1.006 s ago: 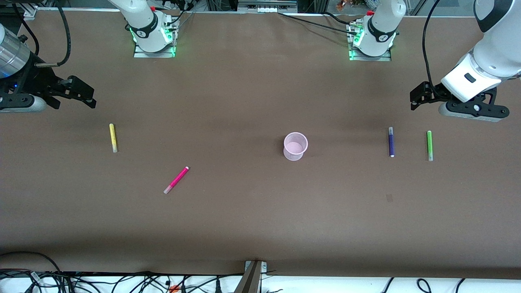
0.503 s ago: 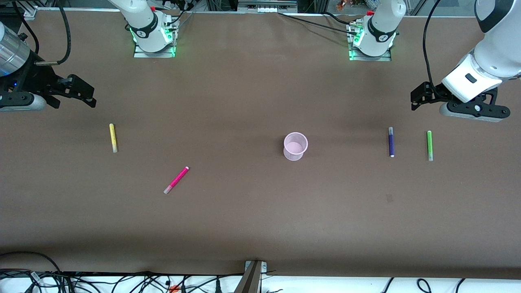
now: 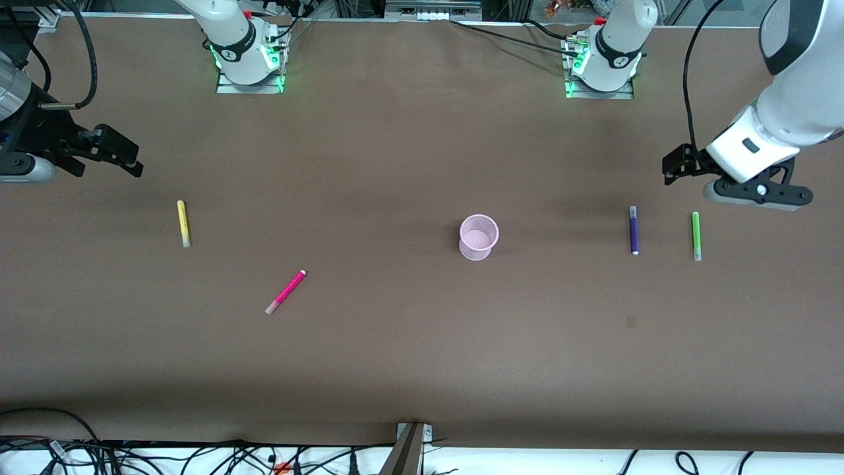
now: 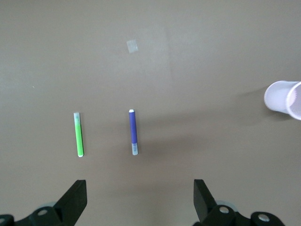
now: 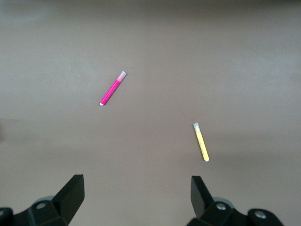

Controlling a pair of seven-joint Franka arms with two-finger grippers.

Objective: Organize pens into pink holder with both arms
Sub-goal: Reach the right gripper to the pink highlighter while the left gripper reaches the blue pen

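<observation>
Over the tabletop (image 3: 422,369), both arms are hanging with fingers spread wide, grasping nothing. Ahead of the left gripper (image 4: 140,200) fingers, the purple pen (image 4: 133,132) and green pen (image 4: 78,134) are lying side by side, apart; the purple one is sitting between the fingers' lines. Ahead of the right gripper (image 5: 136,195), the yellow pen (image 5: 201,141) is nearest, the pink pen (image 5: 113,88) farther off. The holder (image 3: 479,237) is standing upright, empty, midway. Best play: drop straight down, straddling one pen across its width.
</observation>
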